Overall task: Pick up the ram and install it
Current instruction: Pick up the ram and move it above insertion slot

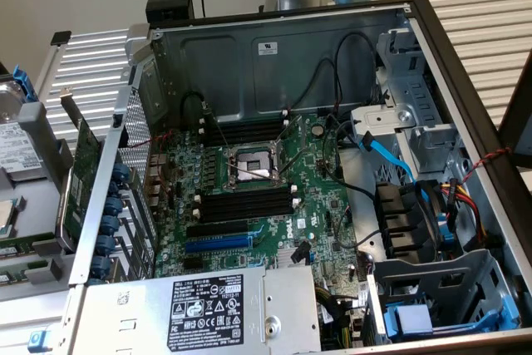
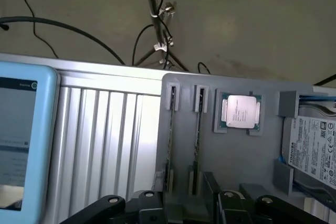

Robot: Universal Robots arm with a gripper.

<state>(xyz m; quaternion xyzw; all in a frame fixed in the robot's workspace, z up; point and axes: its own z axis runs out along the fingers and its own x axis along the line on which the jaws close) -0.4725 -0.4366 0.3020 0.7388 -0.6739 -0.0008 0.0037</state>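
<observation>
Two ram sticks [image 2: 170, 135] [image 2: 197, 132] stand on edge in slots of a grey holder tray [image 2: 236, 156], long and narrow, seen from above. My gripper [image 2: 186, 209] hangs over the near end of those sticks, open, its black fingers [image 2: 149, 205] apart with nothing between them. In the exterior view the ram [image 1: 23, 248] lies as a green strip on the tray to the left of the open computer case. On the motherboard [image 1: 316, 214], black memory slots [image 1: 247, 201] with white end clips lie on both sides of the CPU socket [image 1: 252, 168].
On the tray beside the ram sit a CPU [image 2: 240, 111] and a hard drive [image 2: 315, 148]. A blue-framed tablet [image 2: 21, 140] stands close by. A green expansion card [image 1: 79, 174] leans at the case's left wall. Cables and drive cages [image 1: 432, 222] crowd the case's right.
</observation>
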